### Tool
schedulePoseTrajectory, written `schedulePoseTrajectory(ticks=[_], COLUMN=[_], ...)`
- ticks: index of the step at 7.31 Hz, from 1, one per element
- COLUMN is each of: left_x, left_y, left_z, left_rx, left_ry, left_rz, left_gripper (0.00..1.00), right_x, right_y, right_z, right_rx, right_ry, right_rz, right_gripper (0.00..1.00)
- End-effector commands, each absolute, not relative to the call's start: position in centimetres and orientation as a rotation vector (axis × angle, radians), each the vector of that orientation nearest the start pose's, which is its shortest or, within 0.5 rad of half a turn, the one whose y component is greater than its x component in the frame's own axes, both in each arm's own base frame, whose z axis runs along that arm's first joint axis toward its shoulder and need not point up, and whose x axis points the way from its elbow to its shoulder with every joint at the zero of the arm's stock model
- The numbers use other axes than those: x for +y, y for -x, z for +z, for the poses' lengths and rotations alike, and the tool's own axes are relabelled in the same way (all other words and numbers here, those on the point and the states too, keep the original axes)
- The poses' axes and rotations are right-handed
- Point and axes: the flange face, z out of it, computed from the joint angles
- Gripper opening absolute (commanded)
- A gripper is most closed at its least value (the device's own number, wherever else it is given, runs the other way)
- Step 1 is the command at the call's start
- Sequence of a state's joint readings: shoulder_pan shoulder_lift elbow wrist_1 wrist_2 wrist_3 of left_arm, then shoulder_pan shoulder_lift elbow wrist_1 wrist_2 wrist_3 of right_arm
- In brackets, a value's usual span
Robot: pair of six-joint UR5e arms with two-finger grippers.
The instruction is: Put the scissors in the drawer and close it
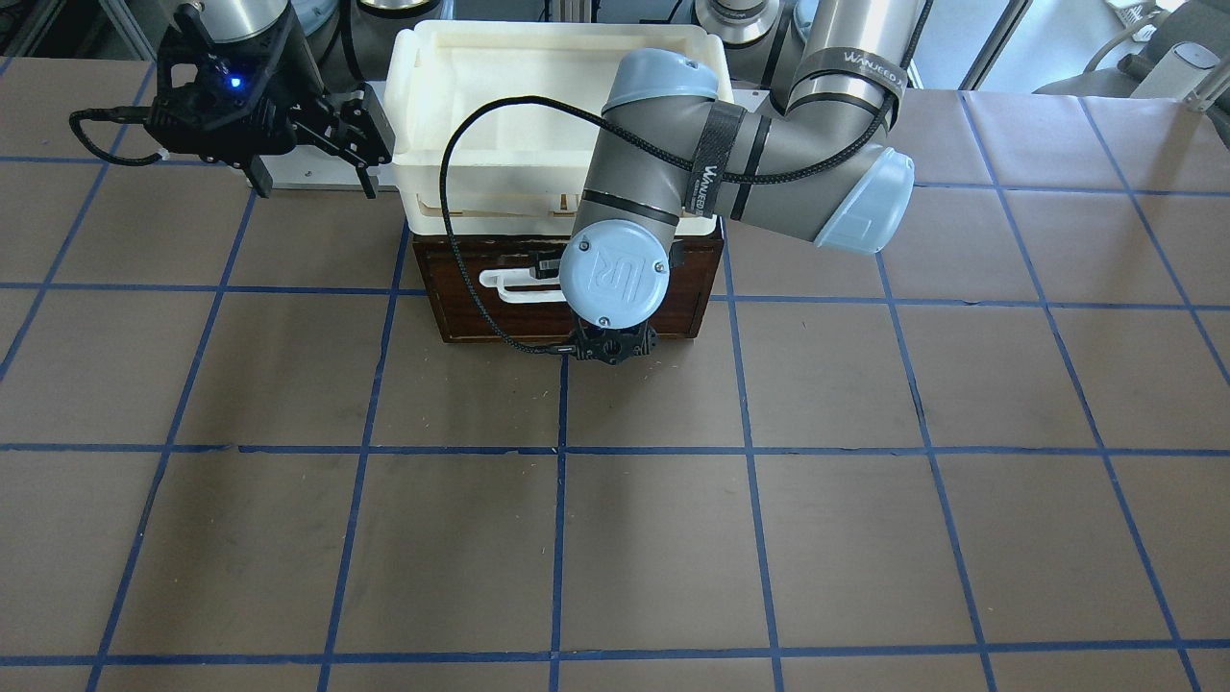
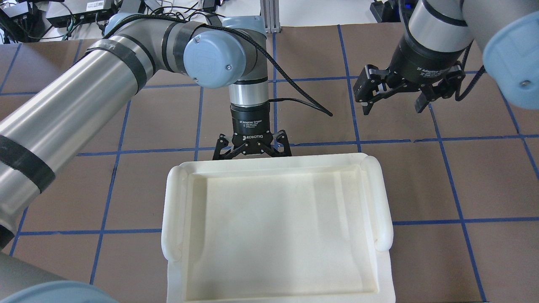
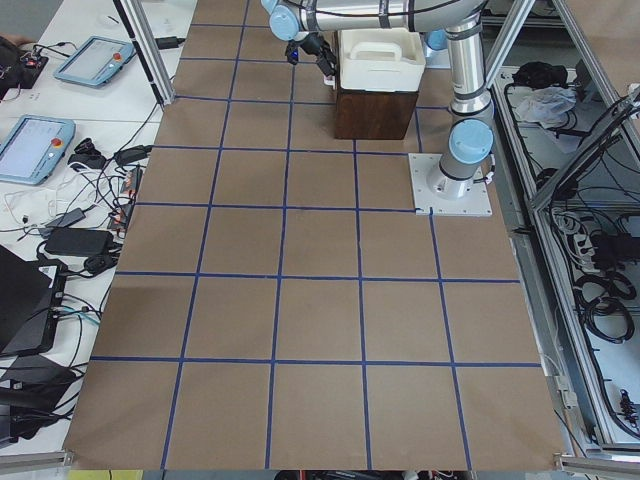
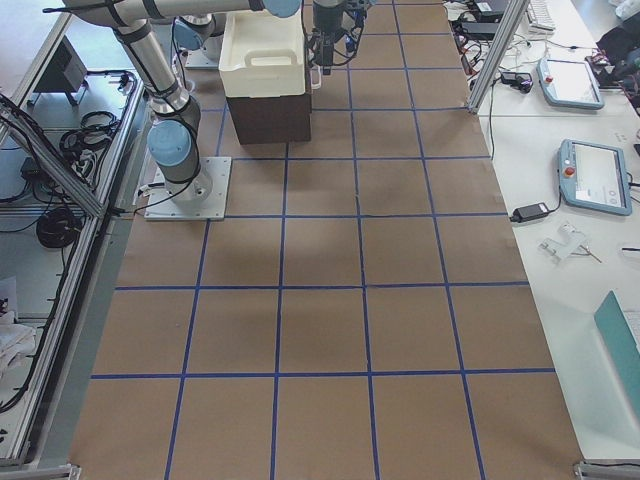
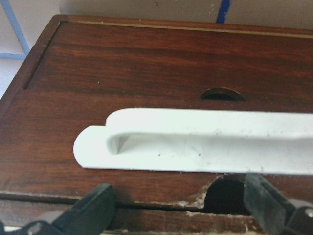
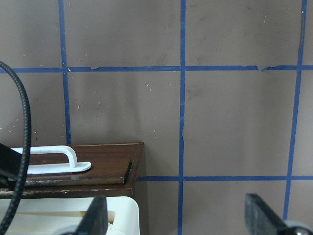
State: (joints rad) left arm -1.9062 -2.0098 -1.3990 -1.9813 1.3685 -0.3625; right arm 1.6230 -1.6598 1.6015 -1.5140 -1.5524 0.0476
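Left gripper [image 2: 252, 155] at the drawer [image 1: 480, 317] front — released.
We see it spread wide, facing the white bar handle [image 5: 195, 147]; the dark-brown drawer looks pushed in under the white plastic tray [image 2: 273, 168]. The right gripper [image 2: 393, 108] hangs splayed over the desk [image 1: 865, 481] — right of the tray, grasping nothing.

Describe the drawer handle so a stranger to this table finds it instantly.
Find the big white tray near the robot; it sits on a dark-brown wooden box. On the box's face turned away from the robot is the handle: a white bar, alone white against dark wood.
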Motion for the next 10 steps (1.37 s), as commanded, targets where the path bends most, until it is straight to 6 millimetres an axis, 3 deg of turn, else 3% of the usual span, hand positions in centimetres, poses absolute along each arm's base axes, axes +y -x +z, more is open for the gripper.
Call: schedulePoseTrajectory(ticks=[1,4,8,10], left_x=[-49.6,-50.5,-51.4,-51.5], left_y=[33.1,32.6,27.2,23.4], left_z=[32.2,35.1,46.0,49.6], left_rx=[2.933,3.017,3.188,3.176], left_ry=[0.140,0.132,0.066,0.004], left_rz=[1.011,0.880,0.298,0.061], left_gripper=[1.00,1.00,1.00,1.00], right_x=[-44.6,-44.6,-44.6,-44.6], right_y=[-15.9,-15.9,-15.8,-15.8], right_z=[50.9,50.9,50.9,50.9], right_rx=[3.123,3.123,3.123,3.123], right_ry=[0.007,0.007,0.005,0.005], right_rz=[-0.001,-0.001,-0.001,-0.001], right_gripper=[1.00,1.00,1.00,1.00])
